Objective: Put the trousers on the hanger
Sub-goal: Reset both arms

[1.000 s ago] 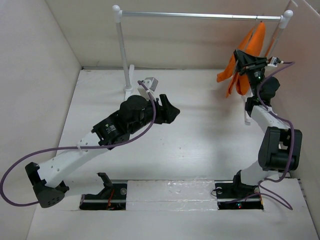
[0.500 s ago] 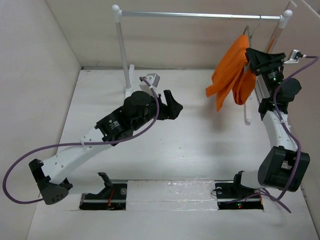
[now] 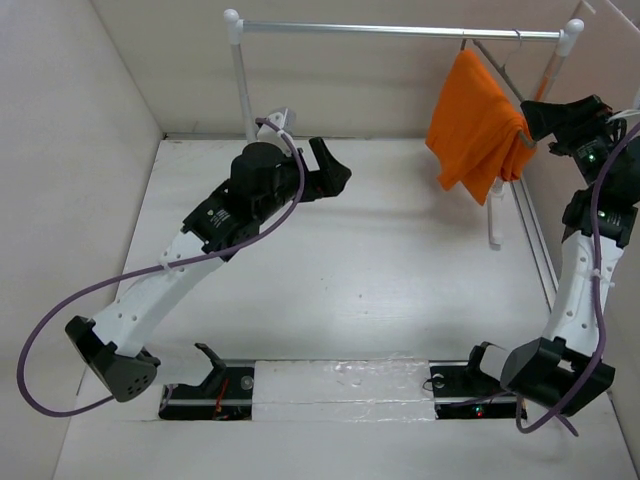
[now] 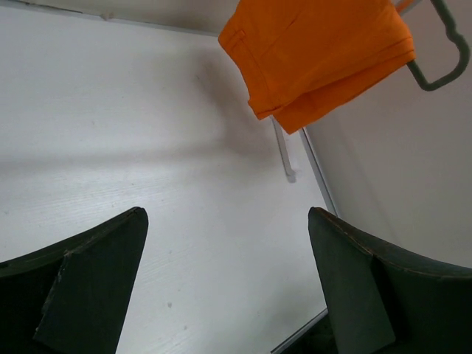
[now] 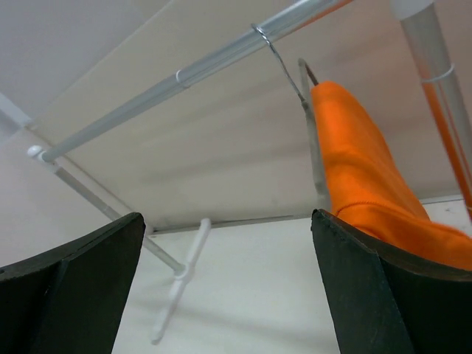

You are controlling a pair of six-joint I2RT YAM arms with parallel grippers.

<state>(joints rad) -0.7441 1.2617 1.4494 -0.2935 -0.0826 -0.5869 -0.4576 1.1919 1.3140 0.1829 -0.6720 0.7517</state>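
The orange trousers [image 3: 478, 125] hang folded over the thin grey hanger [image 3: 497, 70], whose hook sits on the silver rail at the far right. My right gripper [image 3: 532, 122] is open just to the right of the cloth, holding nothing. In the right wrist view the trousers [image 5: 361, 169] drape beside the hanger's hook [image 5: 276, 51], and the lower fold lies behind my right finger [image 5: 383, 295]; whether they touch I cannot tell. My left gripper [image 3: 338, 166] is open and empty over the middle of the table, toward the back. Its view shows the trousers [image 4: 317, 51] and a hanger corner [image 4: 442, 77] far ahead.
The silver rail [image 3: 400, 30] spans the back on two white posts [image 3: 241, 100], each on a white foot [image 3: 258, 172] on the table. Walls enclose the left, back and right sides. A purple cable [image 3: 60, 320] loops from the left arm.
My right gripper opened, let go of the trousers and drew back to the right; the trousers swung out and now hang flat. My left arm moved toward the back and opened wider.
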